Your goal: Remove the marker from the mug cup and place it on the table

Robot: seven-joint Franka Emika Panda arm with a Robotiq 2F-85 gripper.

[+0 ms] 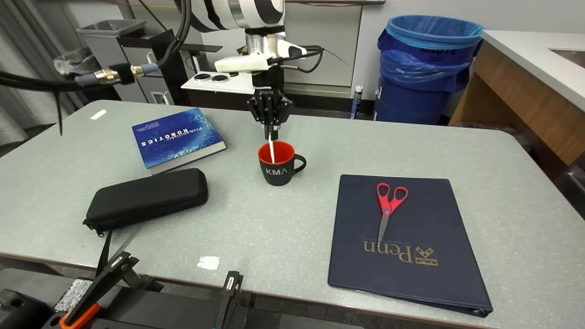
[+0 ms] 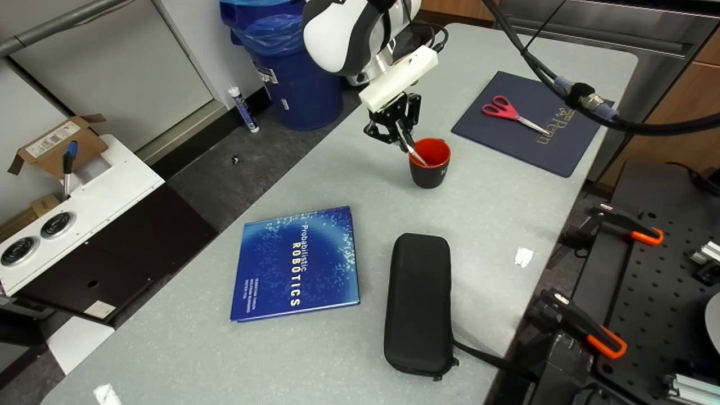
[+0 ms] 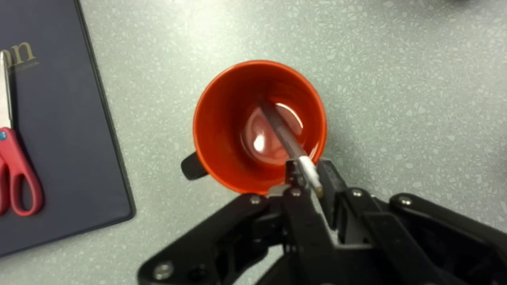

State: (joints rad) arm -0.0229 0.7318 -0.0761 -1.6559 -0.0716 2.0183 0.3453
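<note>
The black mug cup (image 1: 279,177) with a red inside stands upright on the light grey-green table (image 1: 274,224). Its handle points to the right in this exterior view. The thin whitish marker (image 1: 272,153) leans inside the mug, its upper end above the rim. My gripper (image 1: 271,133) is right above the mug, its fingers pointing down. In the wrist view, my gripper (image 3: 309,170) is shut on the marker's white upper end, and the marker's darker shaft (image 3: 283,132) runs down into the mug (image 3: 216,118). The mug and marker also show in an exterior view (image 2: 428,179).
A blue book (image 1: 178,137) and a black zip case (image 1: 148,196) lie on the table on one side of the mug. A dark Penn folder (image 1: 411,265) with red-handled scissors (image 1: 386,210) on it lies on the other side. Black clamps (image 1: 228,292) grip near the table's edge.
</note>
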